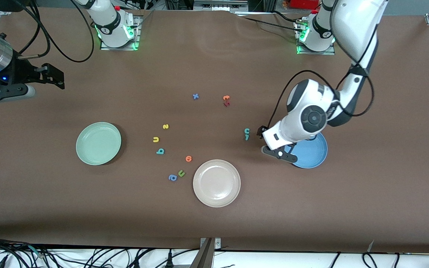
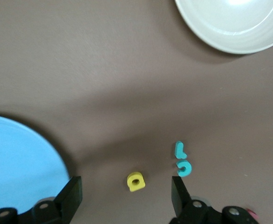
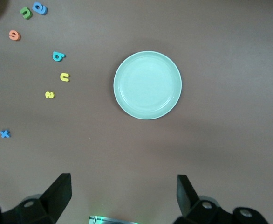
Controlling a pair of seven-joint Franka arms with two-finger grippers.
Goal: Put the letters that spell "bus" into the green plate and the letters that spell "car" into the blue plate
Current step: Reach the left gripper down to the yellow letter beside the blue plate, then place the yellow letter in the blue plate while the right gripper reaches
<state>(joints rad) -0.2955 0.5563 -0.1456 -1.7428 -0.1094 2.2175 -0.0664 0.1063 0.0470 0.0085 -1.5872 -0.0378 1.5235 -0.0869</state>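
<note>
Cream plate [image 1: 216, 183]; left claw [image 2: 126, 193] spread, straddling yellow "a" [image 2: 136, 181].

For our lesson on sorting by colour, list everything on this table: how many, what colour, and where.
pale green round plate: 1, mint, toward the right arm's end.
cream round plate: 1, beige, nearest the front camera.
blue round plate: 1, medium blue, toward the left arm's end.
"bus" foam letters: 3, yellow s, yellow u, teal b, beside the green plate.
"car" foam letters: 3, teal c, teal r, yellow a, beside the blue plate.
spare foam letters: 6; blue x, orange letter, dark red letter farthest; orange round letter, green u, blue a beside the cream plate.
left gripper: 1, black, open over the yellow a.
right gripper: 1, black, open, waiting.
</note>
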